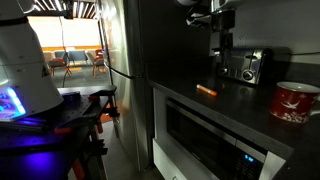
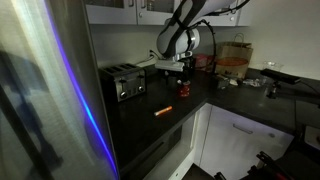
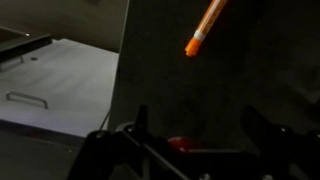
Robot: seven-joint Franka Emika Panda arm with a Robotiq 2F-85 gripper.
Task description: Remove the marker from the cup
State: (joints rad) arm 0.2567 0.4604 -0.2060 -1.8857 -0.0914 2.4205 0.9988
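Note:
The orange marker (image 1: 206, 90) lies flat on the dark countertop, outside the cup; it also shows in an exterior view (image 2: 160, 110) and at the top of the wrist view (image 3: 205, 28). The red mug with white patterning (image 1: 295, 101) stands upright on the counter, apart from the marker (image 2: 184, 88); its red rim shows at the bottom of the wrist view (image 3: 180, 145). My gripper (image 1: 222, 45) hangs above the counter near the mug (image 2: 180, 68). Its fingers are spread wide and hold nothing (image 3: 200, 125).
A silver-and-black toaster (image 1: 243, 66) stands at the back of the counter (image 2: 124, 80). A built-in microwave (image 1: 210, 140) sits under the counter edge. A tall steel fridge side (image 2: 50, 90) borders the counter. Boxes and clutter (image 2: 235, 60) fill the far counter.

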